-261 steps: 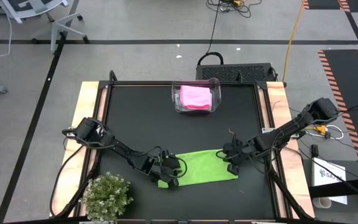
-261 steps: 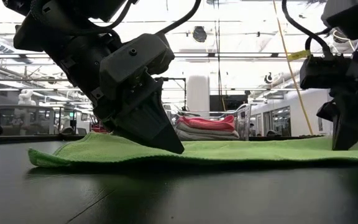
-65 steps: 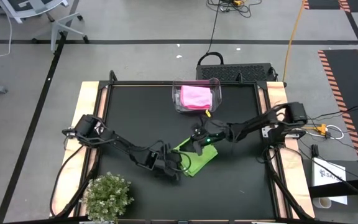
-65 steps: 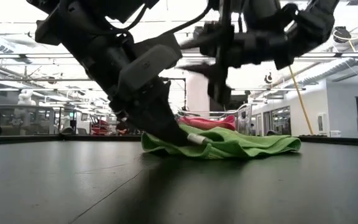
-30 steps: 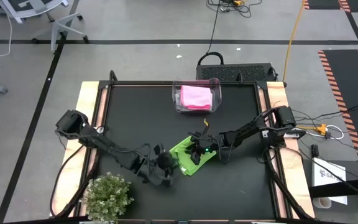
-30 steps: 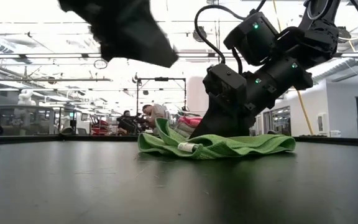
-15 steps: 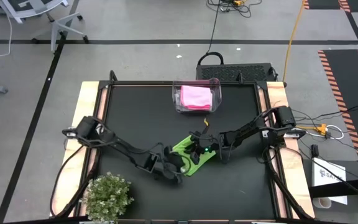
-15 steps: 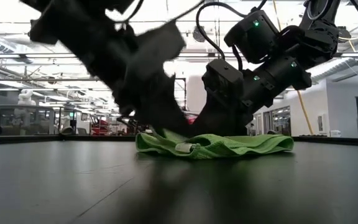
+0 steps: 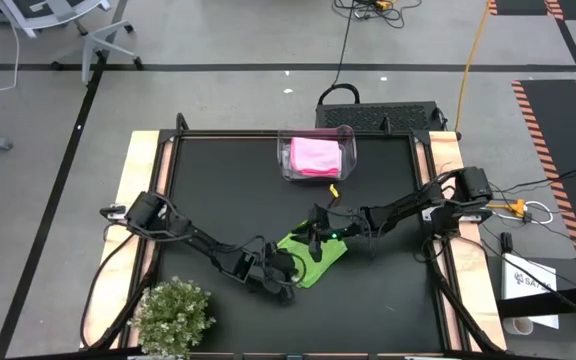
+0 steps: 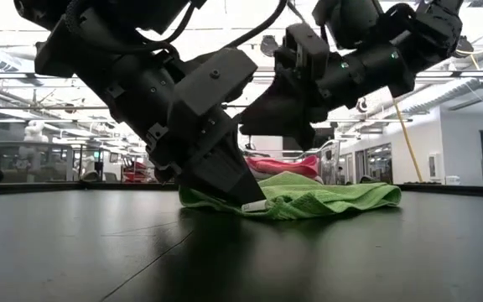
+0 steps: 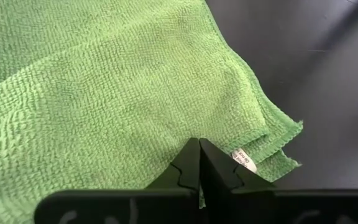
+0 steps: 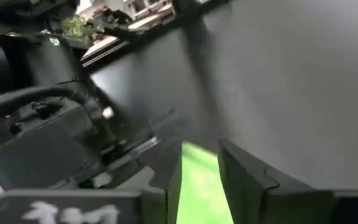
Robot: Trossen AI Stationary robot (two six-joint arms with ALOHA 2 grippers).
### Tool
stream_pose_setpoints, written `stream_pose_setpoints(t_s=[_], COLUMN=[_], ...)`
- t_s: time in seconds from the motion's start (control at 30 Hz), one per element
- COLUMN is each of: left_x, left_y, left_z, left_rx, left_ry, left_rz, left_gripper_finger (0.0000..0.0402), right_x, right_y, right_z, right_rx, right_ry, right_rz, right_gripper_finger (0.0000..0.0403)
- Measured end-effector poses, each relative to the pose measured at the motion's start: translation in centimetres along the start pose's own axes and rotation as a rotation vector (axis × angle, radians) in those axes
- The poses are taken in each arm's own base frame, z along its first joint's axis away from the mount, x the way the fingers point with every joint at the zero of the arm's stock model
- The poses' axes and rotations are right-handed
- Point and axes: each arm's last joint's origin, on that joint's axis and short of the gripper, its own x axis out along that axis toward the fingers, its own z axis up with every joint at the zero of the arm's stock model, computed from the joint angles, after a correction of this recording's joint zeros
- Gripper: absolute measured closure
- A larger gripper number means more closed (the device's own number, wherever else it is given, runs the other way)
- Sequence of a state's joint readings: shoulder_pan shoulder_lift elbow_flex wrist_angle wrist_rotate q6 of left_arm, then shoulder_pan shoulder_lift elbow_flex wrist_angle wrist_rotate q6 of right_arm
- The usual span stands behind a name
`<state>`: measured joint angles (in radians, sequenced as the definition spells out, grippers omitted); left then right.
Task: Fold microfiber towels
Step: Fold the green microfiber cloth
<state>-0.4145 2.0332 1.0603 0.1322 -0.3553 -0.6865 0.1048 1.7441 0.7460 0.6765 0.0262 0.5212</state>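
Left gripper [image 10: 246,197] presses its closed fingers onto the near edge of the lime green towel [image 9: 313,255], which lies folded on the black table [image 9: 218,190]. Right gripper [image 9: 314,228] hovers just above that towel, fingers partly apart, holding nothing.

Green towel [image 11: 104,81]: knobbly looped microfiber cloth, matt, stitched hem, small white woven label [image 11: 244,160] at the corner. Table top [image 9: 218,200]: smooth black, slight sheen (reflects in the low view), pale wood side rails [image 9: 140,160]. Left gripper [image 11: 199,163] fingers: matt black plastic. Bin [image 9: 286,165]: clear glossy plastic, pink cloth [image 9: 315,154] inside.
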Motion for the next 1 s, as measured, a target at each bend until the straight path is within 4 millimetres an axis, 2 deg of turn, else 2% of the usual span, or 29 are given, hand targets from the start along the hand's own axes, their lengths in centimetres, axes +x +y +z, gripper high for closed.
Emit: stream_pose_setpoints(t_s=[0.07,0.27,0.43,0.67,0.9,1.0], left_x=[0.0,0.0,0.0,-0.3,-0.5,-0.5], left_y=[0.0,0.0,0.0,-0.4,-0.8,-0.7], left_z=[0.0,0.0,-0.1,-0.6,-1.2,-1.1], left_rx=[-0.004,-0.008,-0.007,-0.051,-0.064,-0.071], left_ry=[0.001,0.0,0.006,0.028,0.047,0.047], left_rz=[-0.001,0.0,-0.001,-0.006,-0.001,0.001], left_gripper_finger=[0.0391,0.0396,0.0398,0.0398,0.0398,0.0397], right_x=[0.0,1.1,1.9,2.8,2.3,1.6], right_y=[-0.1,-1.2,-2.9,-5.0,-6.0,-5.5], right_z=[0.0,-2.3,-3.5,-4.4,-3.2,-2.1], right_rx=[-0.05,-0.143,-0.266,-0.339,-0.401,-0.36], right_ry=[-0.007,0.1,0.142,0.177,0.199,0.176], right_rz=[-0.027,-0.077,-0.159,-0.192,-0.15,-0.125], right_gripper_finger=[0.0318,0.0395,0.0401,0.0402,0.0402,0.0403])
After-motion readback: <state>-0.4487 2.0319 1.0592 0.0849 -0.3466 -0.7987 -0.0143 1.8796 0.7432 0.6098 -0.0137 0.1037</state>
